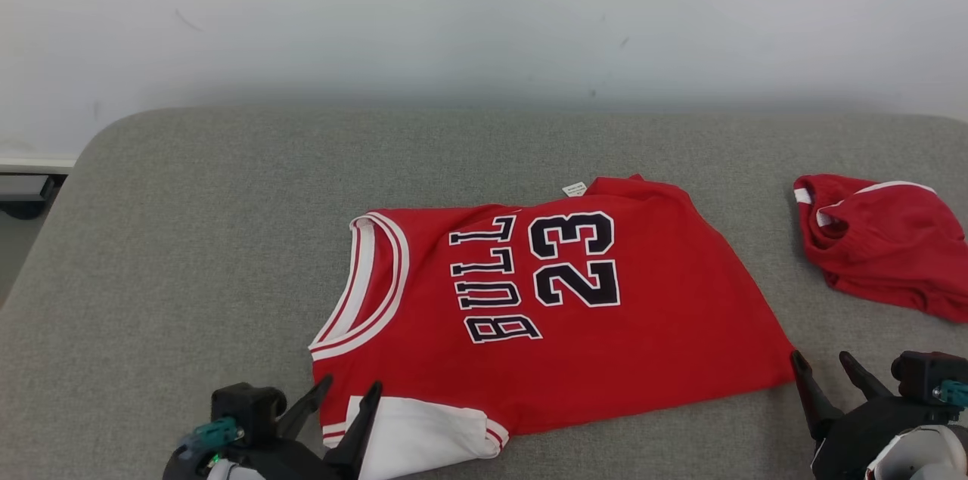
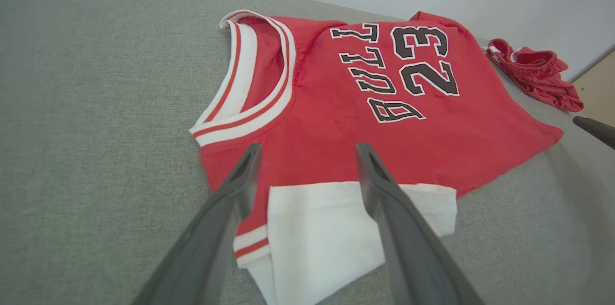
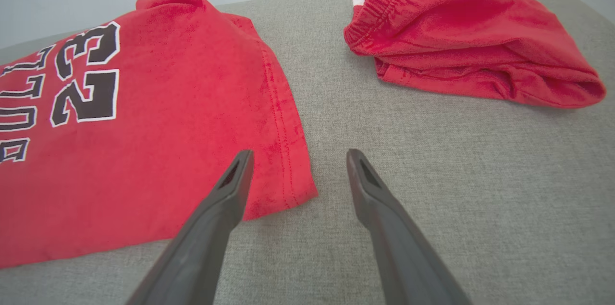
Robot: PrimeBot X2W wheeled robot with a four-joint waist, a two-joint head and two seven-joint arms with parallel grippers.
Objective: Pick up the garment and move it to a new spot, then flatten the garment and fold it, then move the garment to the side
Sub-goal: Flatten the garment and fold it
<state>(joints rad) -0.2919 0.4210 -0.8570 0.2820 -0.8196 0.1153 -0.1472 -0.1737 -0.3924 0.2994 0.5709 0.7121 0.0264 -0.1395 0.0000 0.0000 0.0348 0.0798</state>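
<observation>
The red cloth jersey with a white-trimmed collar (image 1: 560, 314) lies flat mid-way across the grey fabric surface (image 1: 189, 238), apparently folded once lengthwise. The left jaws stand open over its white sleeve (image 1: 423, 438), and the right jaws stand open beside its hem corner. Further folding and moving it aside seem left.

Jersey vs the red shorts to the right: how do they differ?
The jersey lies spread flat; the shorts lie bunched. The jersey carries black lettering, 23 and a white-striped collar; the shorts are plain but for white trim. The jersey covers more surface than the shorts. Both are red, on the grey pad.
</observation>
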